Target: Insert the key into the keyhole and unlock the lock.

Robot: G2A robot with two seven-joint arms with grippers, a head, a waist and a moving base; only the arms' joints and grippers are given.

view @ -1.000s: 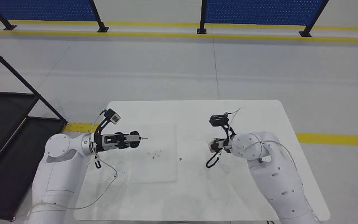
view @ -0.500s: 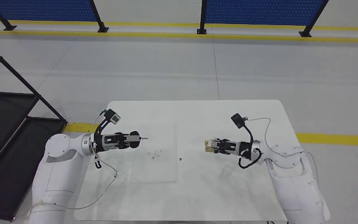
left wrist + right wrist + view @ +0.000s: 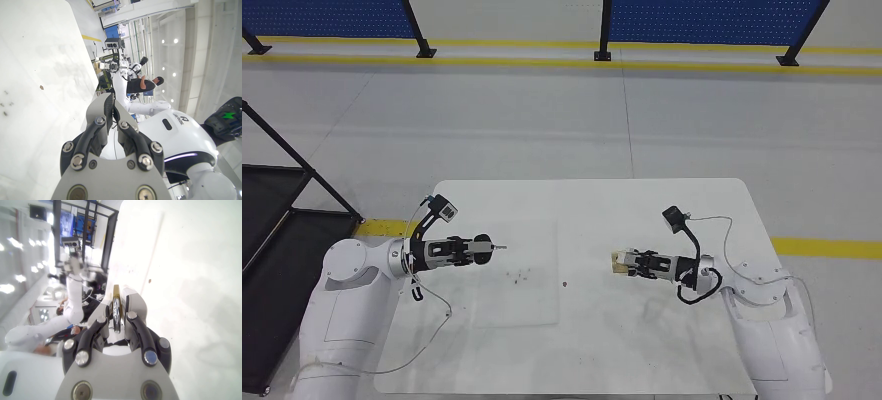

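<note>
Here, we see the left end effector held above the left half of the white desk. Its 2 fingers are pressed together on the key, and a thin metal tip pokes out toward the middle of the desk. In the left wrist view the same end effector has its ribbed pads closed with hardly a gap. The key is too thin for us to make out there.

Across the desk, the right end effector grips the lock, a small brass padlock held above the right half and facing the left arm. From the right wrist view we see the end effector clamped on both flat sides of the lock. The brass body sits at the fingertips, and the chrome shackle runs back between the 2 fingers.

Key and lock stand well apart, roughly in line with each other across the desk. The key is not in the keyhole. A few dark specks lie on the desk between them, nearer the left arm, and 1 brown crumb lies closer to the middle.
</note>
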